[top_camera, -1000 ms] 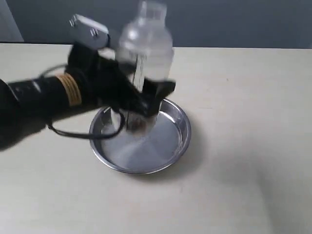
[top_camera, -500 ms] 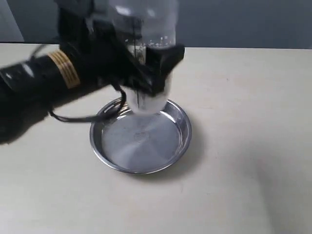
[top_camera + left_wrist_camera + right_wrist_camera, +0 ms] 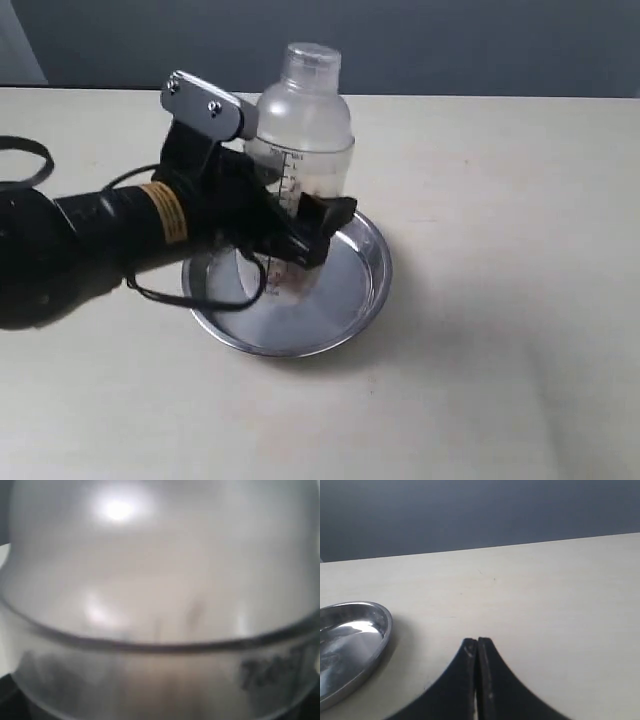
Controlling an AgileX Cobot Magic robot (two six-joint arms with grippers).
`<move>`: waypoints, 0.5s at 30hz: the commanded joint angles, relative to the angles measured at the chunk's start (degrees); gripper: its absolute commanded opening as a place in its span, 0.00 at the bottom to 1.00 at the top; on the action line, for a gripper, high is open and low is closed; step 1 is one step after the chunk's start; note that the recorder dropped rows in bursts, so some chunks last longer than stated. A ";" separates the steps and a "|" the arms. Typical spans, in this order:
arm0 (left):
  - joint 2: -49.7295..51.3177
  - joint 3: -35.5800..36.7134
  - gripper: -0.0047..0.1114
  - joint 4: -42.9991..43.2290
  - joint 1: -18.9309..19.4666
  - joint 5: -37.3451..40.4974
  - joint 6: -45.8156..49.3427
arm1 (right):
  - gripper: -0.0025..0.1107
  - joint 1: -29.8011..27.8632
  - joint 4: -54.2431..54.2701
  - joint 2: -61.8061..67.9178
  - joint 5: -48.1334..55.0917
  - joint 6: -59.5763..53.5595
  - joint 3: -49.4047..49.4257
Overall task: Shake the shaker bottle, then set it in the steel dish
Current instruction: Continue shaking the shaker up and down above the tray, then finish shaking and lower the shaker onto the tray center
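Shaker bottle (image 3: 300, 130) lowered, shake likely done.
L tool (image 3: 290, 235), from 9 o'clock, clamps it inside steel dish (image 3: 345, 292); R tool (image 3: 477, 652) closed, empty.

I see only a blurred shaker bottle (image 3: 160, 580) at my left wrist; outside, the left gripper (image 3: 297, 236) hides whether its base touches the steel dish (image 3: 350, 292).

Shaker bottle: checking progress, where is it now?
Exterior view, near centre: the shaker bottle is upright over the steel dish, held by the left gripper; base contact unclear.
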 commanded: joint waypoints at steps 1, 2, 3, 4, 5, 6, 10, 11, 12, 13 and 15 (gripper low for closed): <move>-9.56 -7.58 0.04 1.08 1.24 -2.84 2.73 | 0.01 0.09 0.06 -0.27 -0.44 -0.23 0.07; -7.50 -6.19 0.04 1.08 0.96 0.90 2.41 | 0.01 0.09 0.06 -0.27 -0.44 -0.23 0.07; -4.74 -4.35 0.04 1.08 0.71 2.43 2.41 | 0.01 0.09 0.06 -0.27 -0.44 -0.23 0.07; -0.81 -2.14 0.04 -0.40 0.72 1.77 1.96 | 0.01 0.09 0.06 -0.27 -0.44 -0.23 0.07; 1.54 -1.14 0.04 -2.33 0.72 0.54 0.01 | 0.01 0.09 0.06 -0.27 -0.44 -0.23 0.07; 1.48 -1.12 0.04 -2.87 0.72 -0.11 -2.75 | 0.01 0.09 0.06 -0.27 -0.44 -0.23 0.07; -9.48 -5.05 0.04 6.76 0.71 -4.80 -5.24 | 0.01 0.09 0.06 -0.27 -0.44 -0.23 0.07; -10.11 -5.38 0.04 6.54 0.71 -3.92 -2.58 | 0.01 0.09 0.06 -0.27 -0.44 -0.23 0.07; -9.16 -4.95 0.04 5.58 0.71 -1.77 -1.67 | 0.01 0.09 0.06 -0.27 -0.44 -0.23 0.07; -7.19 -3.63 0.04 4.25 0.71 0.51 -1.67 | 0.01 0.09 0.06 -0.27 -0.44 -0.23 0.07; 0.26 -0.11 0.04 1.25 0.71 2.09 -2.22 | 0.01 0.09 0.06 -0.27 -0.44 -0.23 0.07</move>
